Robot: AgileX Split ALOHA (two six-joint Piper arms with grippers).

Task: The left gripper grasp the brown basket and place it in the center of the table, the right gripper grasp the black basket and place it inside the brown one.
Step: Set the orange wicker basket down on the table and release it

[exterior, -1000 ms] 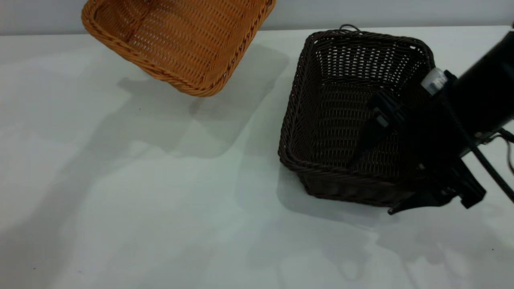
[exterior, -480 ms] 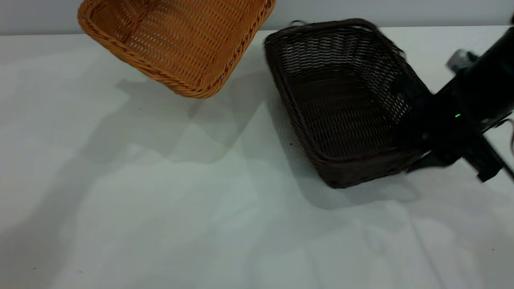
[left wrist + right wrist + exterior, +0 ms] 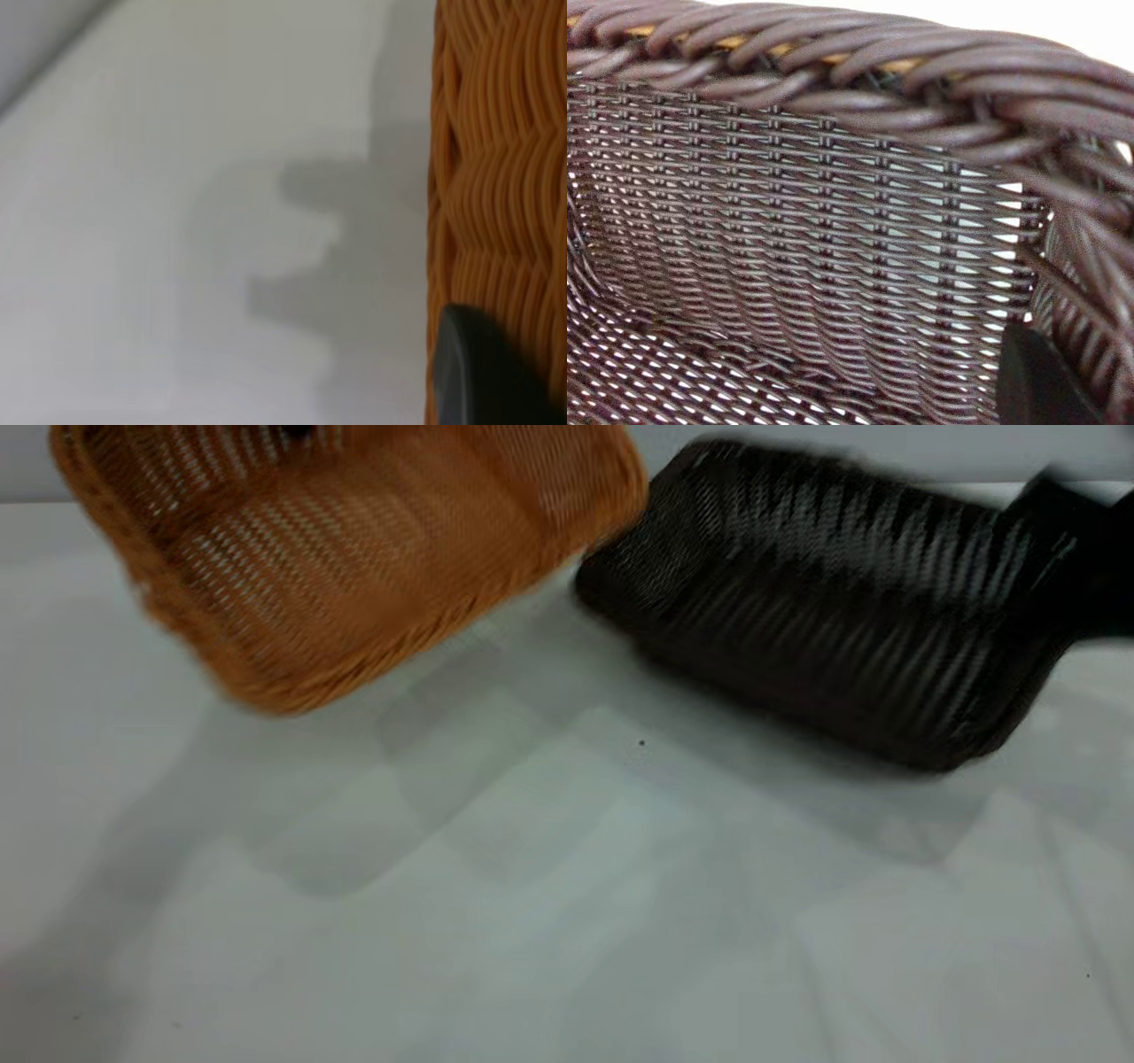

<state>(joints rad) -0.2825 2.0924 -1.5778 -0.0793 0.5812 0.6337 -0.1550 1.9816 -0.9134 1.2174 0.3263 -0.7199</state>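
Exterior view: the brown basket (image 3: 345, 558) hangs tilted above the table (image 3: 532, 921) at the far left, its shadow on the surface below, its upper edge cut by the frame; the black basket (image 3: 824, 602) is lifted and tilted at the far right, its left corner just beside the brown basket's right rim, contact not resolvable through the blur; the right gripper (image 3: 1076, 558) is a dark smear at the black basket's right end; only a dark tip of the left gripper shows, at the top edge in the brown basket.

Left wrist view: the brown basket's woven wall (image 3: 500, 195) fills one side; a dark finger (image 3: 483, 372) of the left gripper lies against it; the other finger is out of sight, so whether the pincer is clamped cannot be told; the table (image 3: 177, 221) lies beyond, shadowed.

Right wrist view: the black basket's interior (image 3: 797, 257) and braided rim fill the frame; tan bits show through the rim's braid; one dark finger (image 3: 1041, 381) of the right gripper sits inside the wall; its pincer state cannot be told.
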